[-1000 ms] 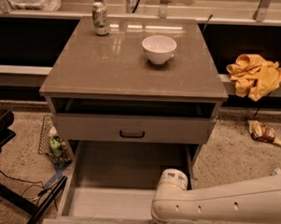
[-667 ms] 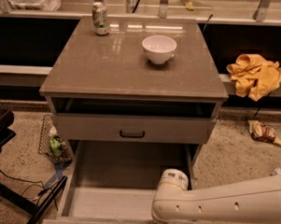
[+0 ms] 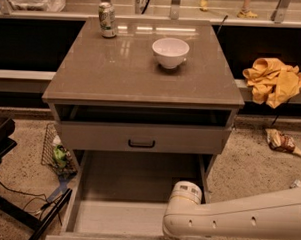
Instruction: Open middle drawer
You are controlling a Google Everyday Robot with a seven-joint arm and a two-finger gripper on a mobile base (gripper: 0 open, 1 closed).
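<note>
Standing pulled far out at lower centre, the middle drawer (image 3: 121, 218) shows a wide, shallow grey interior; the gripper (image 3: 178, 234) sits at its front edge, grip state unreadable

A grey-brown cabinet (image 3: 117, 70) with a glossy top stands on a speckled floor (image 3: 248, 169) before a long pale ledge (image 3: 20, 75), where a yellow cloth (image 3: 273, 80) lies, under warm light.

No visible change in the drawer.
The gripper (image 3: 178, 237), low before the table (image 3: 117, 73)'s front edge at the middle drawer (image 3: 126, 218)'s rim, seems unmoved.
</note>
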